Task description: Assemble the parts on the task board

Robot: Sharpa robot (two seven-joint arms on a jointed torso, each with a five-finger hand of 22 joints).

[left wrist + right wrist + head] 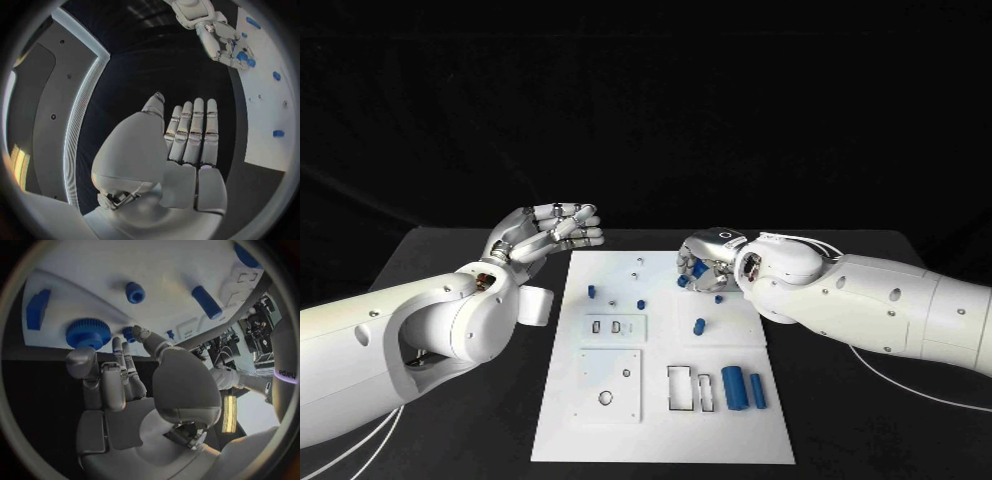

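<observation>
The white task board (661,440) lies mid-table. My right hand (708,262) hangs over its far right part, fingers pointing down at a blue gear (88,333) and a small blue piece (129,333). The thumb and fingertips (119,347) reach right up to the small piece; whether they pinch it is unclear. My left hand (553,232) is raised off the table by the board's far left corner, fingers (194,130) straight and holding nothing. Two blue cylinders (743,389) lie at the board's near right.
Small blue pieces (590,291) (640,303) (700,325) stand mid-board. Near the front are a rectangular slot (678,388) and a round hole (607,398). A blue cylinder (206,302), a round piece (135,292) and a block (37,309) lie nearer the front than my right hand. Black table surrounds the board.
</observation>
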